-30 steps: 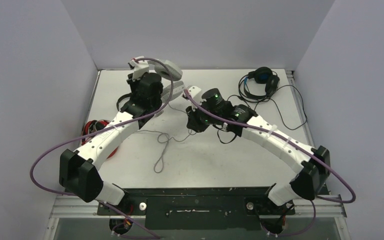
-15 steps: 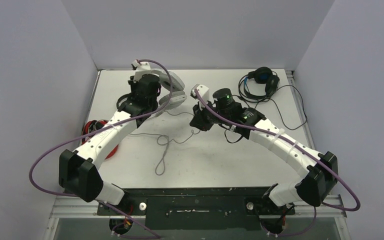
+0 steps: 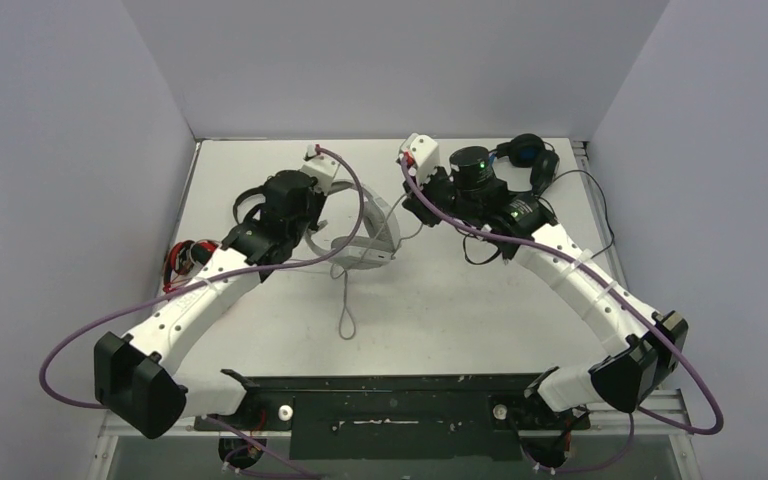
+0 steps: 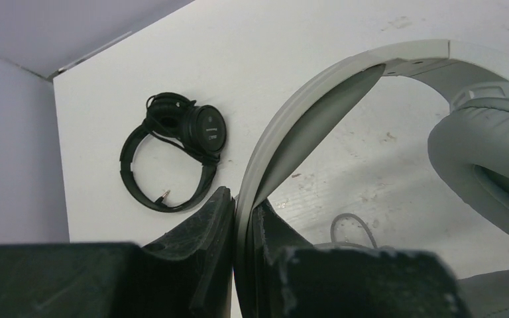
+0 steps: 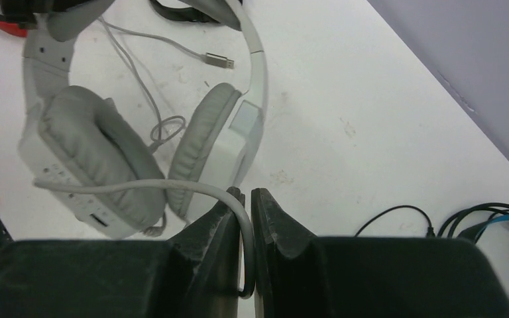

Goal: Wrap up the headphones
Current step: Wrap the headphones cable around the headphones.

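The white-grey headphones are over the middle of the table, and my left gripper is shut on their headband, with one grey ear cushion to the right. My right gripper is shut on their grey cable, which arcs from the ear cup into the jaws. In the top view the right gripper stands behind and to the right of the headset, the left gripper at its left. A cable loop trails toward the near edge, and the USB plug lies on the table.
A small black headset lies left of the left arm. The red-and-black one sits at the left edge. The black-and-blue one lies at the back right with thin black cables spread around it. Walls close three sides.
The left arm has carried the white headset nearer and to the right. The right arm has moved back and right with the cable. The trailing loop has shifted right.
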Robot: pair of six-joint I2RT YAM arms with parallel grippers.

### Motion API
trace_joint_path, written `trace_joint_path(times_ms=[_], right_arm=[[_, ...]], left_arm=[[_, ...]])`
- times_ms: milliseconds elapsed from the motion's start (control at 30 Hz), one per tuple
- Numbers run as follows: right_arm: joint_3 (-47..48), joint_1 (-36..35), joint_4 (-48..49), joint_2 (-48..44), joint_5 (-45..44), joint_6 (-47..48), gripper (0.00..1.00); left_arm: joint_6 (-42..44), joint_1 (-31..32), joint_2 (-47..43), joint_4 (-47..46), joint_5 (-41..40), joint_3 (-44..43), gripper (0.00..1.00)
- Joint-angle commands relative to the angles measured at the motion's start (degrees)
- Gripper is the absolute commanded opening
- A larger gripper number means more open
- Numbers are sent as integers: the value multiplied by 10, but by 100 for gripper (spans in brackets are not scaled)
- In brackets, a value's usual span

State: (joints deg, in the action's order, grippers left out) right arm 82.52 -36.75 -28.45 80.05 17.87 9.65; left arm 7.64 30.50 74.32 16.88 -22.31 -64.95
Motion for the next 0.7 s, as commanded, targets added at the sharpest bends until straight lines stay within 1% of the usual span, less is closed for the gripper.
trace_joint_path(times_ms=[0, 67, 167, 200, 267, 333, 433, 467, 567, 667], right_arm=[[3, 14, 20, -6, -52, 48, 13], [4, 15, 13, -1, -55, 52, 15], [-8, 19, 25, 3, -59, 51, 16], [-15, 21, 30, 3, -59, 52, 17], [-22, 24, 31, 6, -63, 52, 21], [-18, 27, 13, 13, -65, 45, 25], [-5, 30, -28, 18, -33, 22, 25], [-5, 32, -34, 17, -15, 10, 24], [-7, 33, -50, 14, 15, -18, 24], [17, 34, -93, 28, 9, -37, 23]], left_arm=[[47, 25, -40, 33, 78, -34, 0], [54, 38, -48, 46, 76, -38, 0], [49, 48, -52, 70, 104, -53, 0], [46, 50, -53, 78, 124, -60, 0], [34, 53, -58, 83, 126, -72, 0], [30, 57, -63, 79, 90, -79, 0], [49, 65, -71, 47, -9, -76, 0], [58, 67, -76, 31, -31, -70, 0], [76, 70, -86, -15, -64, -51, 0], [101, 79, -86, -51, -106, -39, 0]])
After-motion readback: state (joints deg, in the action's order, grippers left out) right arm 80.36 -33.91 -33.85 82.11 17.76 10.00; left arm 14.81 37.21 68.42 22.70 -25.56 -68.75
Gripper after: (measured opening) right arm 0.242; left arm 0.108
